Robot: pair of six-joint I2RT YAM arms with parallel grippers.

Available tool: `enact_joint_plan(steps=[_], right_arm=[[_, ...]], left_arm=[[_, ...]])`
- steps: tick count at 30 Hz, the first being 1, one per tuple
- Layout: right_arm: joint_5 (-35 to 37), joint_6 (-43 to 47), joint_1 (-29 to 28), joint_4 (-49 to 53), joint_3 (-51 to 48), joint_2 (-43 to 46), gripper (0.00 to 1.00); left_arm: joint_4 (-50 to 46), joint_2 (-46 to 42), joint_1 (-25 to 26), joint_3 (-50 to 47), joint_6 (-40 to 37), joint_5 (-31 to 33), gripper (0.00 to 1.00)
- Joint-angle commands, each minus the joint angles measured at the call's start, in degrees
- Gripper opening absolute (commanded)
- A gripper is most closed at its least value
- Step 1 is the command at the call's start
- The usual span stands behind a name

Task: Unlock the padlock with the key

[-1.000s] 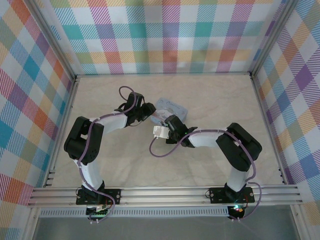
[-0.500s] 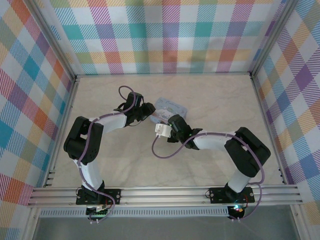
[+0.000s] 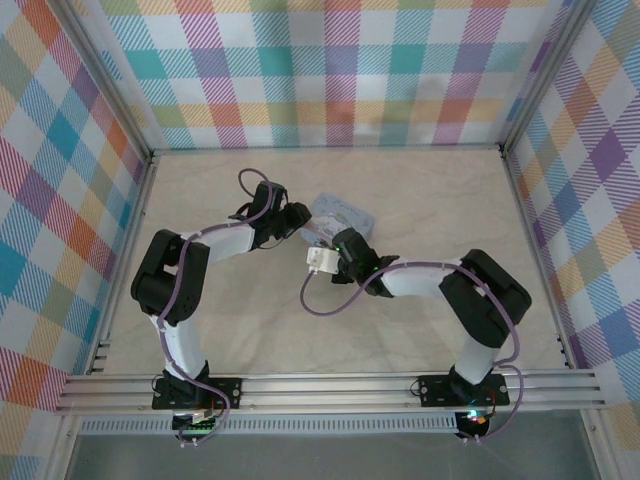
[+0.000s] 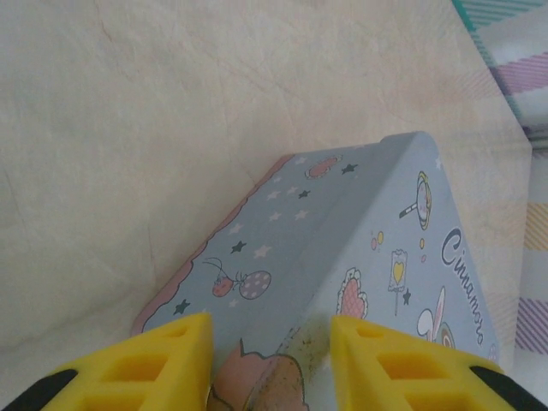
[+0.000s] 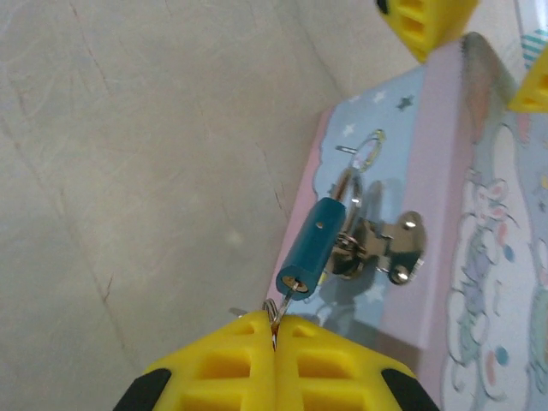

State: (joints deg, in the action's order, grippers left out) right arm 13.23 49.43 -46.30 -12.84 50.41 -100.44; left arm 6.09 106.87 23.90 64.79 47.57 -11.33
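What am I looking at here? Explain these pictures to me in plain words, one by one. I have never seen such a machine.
These are two robot arms bolted to the near edge of a table. The overhead picture looks down from above and behind them. The other two pictures come from a small camera on each wrist, so each one shows that arm's own yellow fingers.

On the table is a pale blue cartoon box. It has a metal hasp with a teal padlock hanging on it.

The left tool grips the box by its edge, seemingly to steady it. The right tool is shut on a small key, whose tip sits at the padlock's keyhole.
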Motion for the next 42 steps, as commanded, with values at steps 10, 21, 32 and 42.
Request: enact_joint_plan(steps=[10, 21, 32, 42], right_arm=[[-1.3, 1.1, -0.2, -7.7, 0.2, 0.6, 0.00], [1.0, -3.2, -1.7, -5.7, -5.7, 7.2, 0.00], [2.8, -6.8, -2.9, -6.0, -8.7, 8.3, 0.00], [2.9, -6.2, -3.3, -6.9, -9.2, 7.5, 0.00]], left_arm=[[-2.1, -1.2, -0.5, -0.1, -0.8, -3.5, 0.37], [-4.2, -3.9, -3.2, 1.6, -1.8, 1.1, 0.42], [-7.3, -0.8, -3.3, 5.7, -2.4, 4.9, 0.40], [-9.8, 5.0, -3.1, 6.6, -3.0, 2.0, 0.27]])
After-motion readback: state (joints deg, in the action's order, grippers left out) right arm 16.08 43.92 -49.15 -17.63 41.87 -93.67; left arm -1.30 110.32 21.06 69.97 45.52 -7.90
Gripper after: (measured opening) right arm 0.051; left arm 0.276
